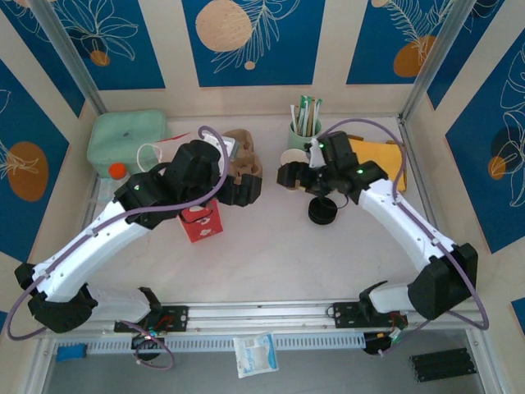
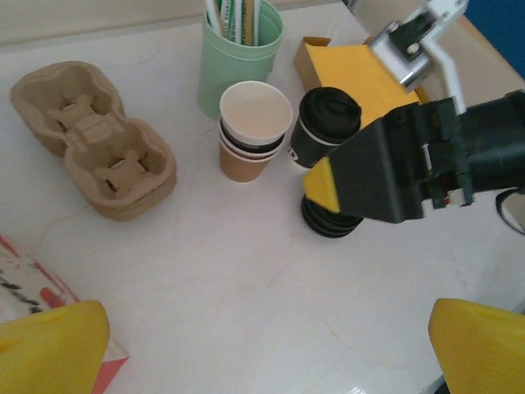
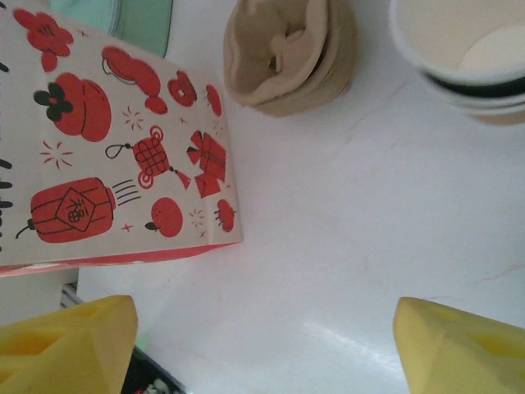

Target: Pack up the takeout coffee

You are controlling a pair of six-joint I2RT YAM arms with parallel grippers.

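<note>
Left wrist view first: the left gripper (image 2: 264,351) is spread as wide as it goes. Its two yellow rubbery pads (image 2: 53,345) sit at opposite bottom corners with bare glossy white table (image 2: 246,271) between them, so it pinches nothing and touches nothing.

Over to the right wrist view: the right gripper (image 3: 264,351) also has its yellow pads (image 3: 70,345) well apart above the tabletop, with nothing held.

And there's the small, dark-banded paper takeout coffee cup (image 2: 324,123) with its round black plastic lid. It stands upright on the table, just beside one nested stack of lidless banded paper cups (image 2: 254,131) and just beyond the right arm's black wrist. Under that wrist sits one ribbed stack of loose black plastic lids (image 2: 328,222).

Counting the rest:
- one moulded brown pulp carrier (image 2: 94,139) with two wells
- one smooth mint-green tumbler (image 2: 238,57) of wrapped sticks
- one flat yellow packet (image 2: 353,70)
- one white paper bag printed with red lanterns and fruit (image 3: 115,139), near the carrier and well apart from the coffee
</note>
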